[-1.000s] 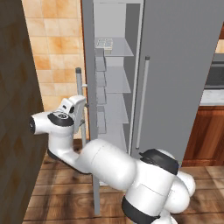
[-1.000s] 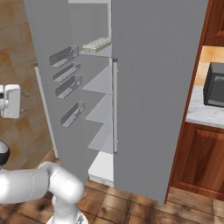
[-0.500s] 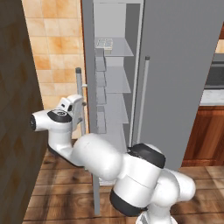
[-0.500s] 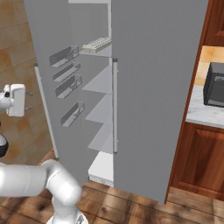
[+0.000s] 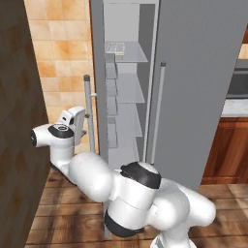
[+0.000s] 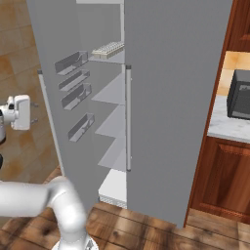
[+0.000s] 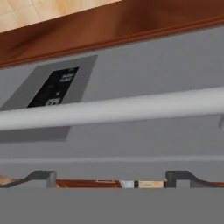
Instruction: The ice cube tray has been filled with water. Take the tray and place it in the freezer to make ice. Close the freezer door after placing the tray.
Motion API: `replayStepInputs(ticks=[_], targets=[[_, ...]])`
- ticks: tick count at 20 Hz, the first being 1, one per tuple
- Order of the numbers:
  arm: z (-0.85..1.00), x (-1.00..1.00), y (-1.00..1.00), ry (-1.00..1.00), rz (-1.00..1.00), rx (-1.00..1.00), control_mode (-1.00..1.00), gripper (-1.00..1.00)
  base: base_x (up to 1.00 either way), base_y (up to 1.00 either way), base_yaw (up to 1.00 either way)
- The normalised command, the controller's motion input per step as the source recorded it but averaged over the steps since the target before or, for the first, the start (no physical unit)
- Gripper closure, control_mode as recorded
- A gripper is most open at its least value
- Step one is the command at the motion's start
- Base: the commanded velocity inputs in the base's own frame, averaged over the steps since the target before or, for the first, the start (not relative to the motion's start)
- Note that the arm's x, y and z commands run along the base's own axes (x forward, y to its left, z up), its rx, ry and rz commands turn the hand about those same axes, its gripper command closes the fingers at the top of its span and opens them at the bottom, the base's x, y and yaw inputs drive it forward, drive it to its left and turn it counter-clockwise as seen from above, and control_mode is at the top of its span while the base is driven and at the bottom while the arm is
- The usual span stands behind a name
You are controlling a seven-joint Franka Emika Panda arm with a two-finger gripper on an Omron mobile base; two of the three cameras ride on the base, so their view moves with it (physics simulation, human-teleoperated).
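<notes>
Tool [image 7: 109,177], jaws spread wide, faces the freezer door [image 7: 144,78] by its bar handle [image 7: 109,111].

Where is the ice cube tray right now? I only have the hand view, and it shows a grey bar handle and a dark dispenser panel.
Observer: The ice cube tray is lying on the top shelf inside the freezer.
Operator: So is the door I'm looking at shut?
Observer: No. The freezer door stands wide open, and its clear bins face the shelves.
Operator: Which side of it is the hand on?
Observer: The gripper is on the door's outer side, jaws open, pointing at the bar handle.
</notes>
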Motion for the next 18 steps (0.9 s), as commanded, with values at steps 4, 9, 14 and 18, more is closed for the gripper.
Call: replayStepInputs(ticks=[4, 9, 14, 18], targets=[[-0.16, 0.39, 0.01, 0.0, 0.0, 0.0, -1.0, -1.0, 0.0, 0.0, 0.0], [-0.22, 0.43, 0.0, 0.01, 0.0, 0.0, -1.0, -1.0, 0.0, 0.0, 0.0], [-0.25, 0.66, 0.0, 0.06, 0.0, -0.01, -1.0, -1.0, 0.0, 0.0, 0.0], [-0.22, 0.82, 0.12, 0.07, 0.0, -0.02, -1.0, -1.0, 0.0, 0.0, 0.0]])
